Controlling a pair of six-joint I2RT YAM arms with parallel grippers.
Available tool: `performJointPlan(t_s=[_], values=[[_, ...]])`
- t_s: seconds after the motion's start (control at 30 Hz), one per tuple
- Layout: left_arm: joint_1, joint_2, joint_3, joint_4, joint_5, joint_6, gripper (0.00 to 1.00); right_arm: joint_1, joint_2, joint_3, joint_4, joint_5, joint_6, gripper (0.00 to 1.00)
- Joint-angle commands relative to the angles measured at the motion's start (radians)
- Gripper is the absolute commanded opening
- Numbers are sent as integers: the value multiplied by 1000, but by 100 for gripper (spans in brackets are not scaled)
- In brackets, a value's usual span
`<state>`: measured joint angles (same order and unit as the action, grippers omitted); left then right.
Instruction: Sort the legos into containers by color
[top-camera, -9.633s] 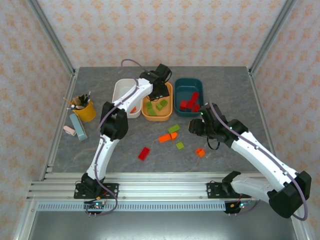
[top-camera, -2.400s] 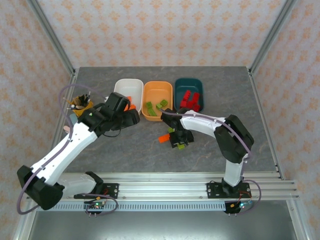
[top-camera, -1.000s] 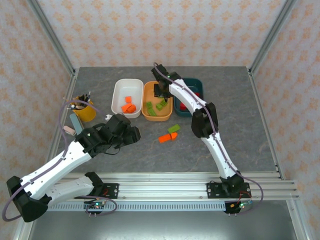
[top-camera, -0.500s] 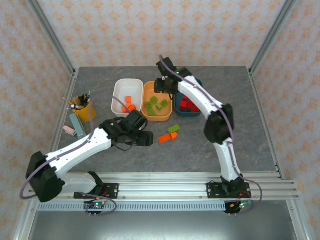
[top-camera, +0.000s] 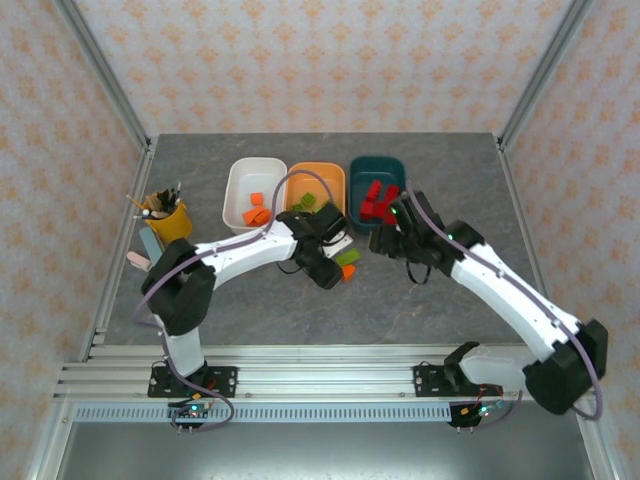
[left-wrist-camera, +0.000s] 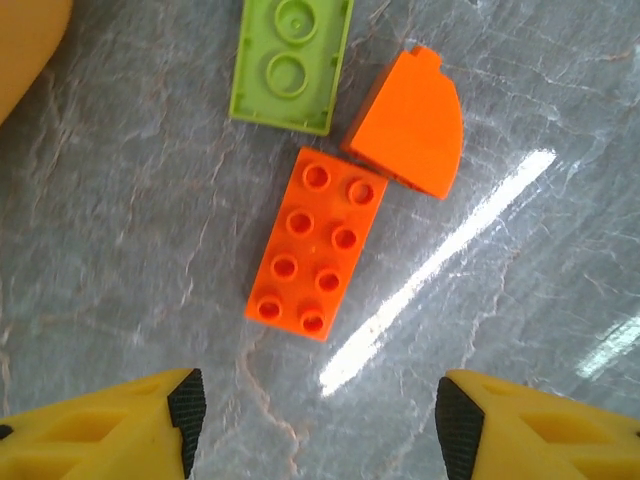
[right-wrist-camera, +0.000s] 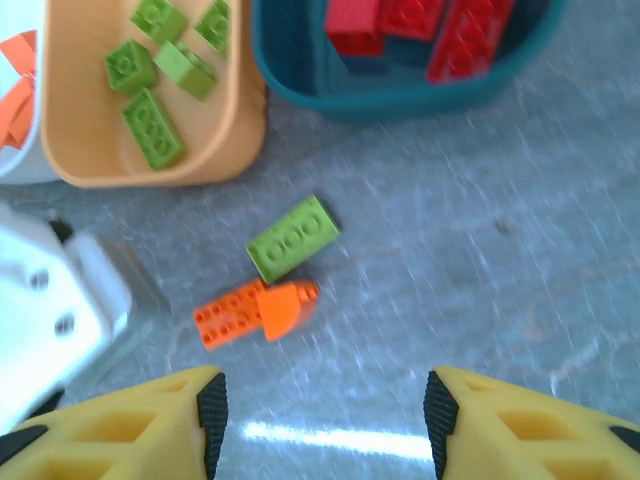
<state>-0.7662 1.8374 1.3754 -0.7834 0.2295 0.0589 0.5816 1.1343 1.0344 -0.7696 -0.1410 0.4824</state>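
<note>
Top external view: three tubs stand in a row at the far middle of the grey surface. The white tub is on the left and holds a few orange bricks. The orange tub is in the middle, and the teal tub on the right holds red bricks. A yellow cup with pens stands well apart at the far left.

Both arms reach toward the middle, just near of the orange and teal tubs. Three pieces lie loose on the surface there.

Left wrist view: the left gripper is spread wide with nothing between its fingers. It hangs over the surface. Just beyond its fingertips lies an orange two-by-four brick, studs up. An orange curved piece sits at that brick's far right corner, apparently touching it. A loose green brick lies just beside both, farther on.

Right wrist view: the right gripper is also spread and empty, and hangs higher above the surface. The same three loose pieces lie beyond it, on the near side of the tubs. Five green bricks lie inside the orange tub. The red ones are heaped in the teal tub, and a corner of the white tub shows orange pieces.
</note>
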Motion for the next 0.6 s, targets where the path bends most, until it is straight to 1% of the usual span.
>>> performJointPlan(t_s=[0.0,0.03,0.1,0.17,0.23,0.43,0.57], values=[[-5,57,70,-63,14,119,63,-2,-135,-68,-23,-9,112,56],[-5,66,86,-76,19,127,62,-2,-164,-85,-25,-9,129,56],[-5,134,123,-110,16,142,60,-3,-209,-111,-45,2,155,57],[-5,166,156,-143,21,153,58,-3,-229,-115,-65,15,165,57],[-6,188,176,-156,32,154,58,-3,-234,-111,-78,23,165,56],[-7,240,213,-181,8,150,59,-4,-221,-81,-92,32,145,57],[-10,271,235,-202,15,156,56,-5,-220,-76,-100,37,142,57]])
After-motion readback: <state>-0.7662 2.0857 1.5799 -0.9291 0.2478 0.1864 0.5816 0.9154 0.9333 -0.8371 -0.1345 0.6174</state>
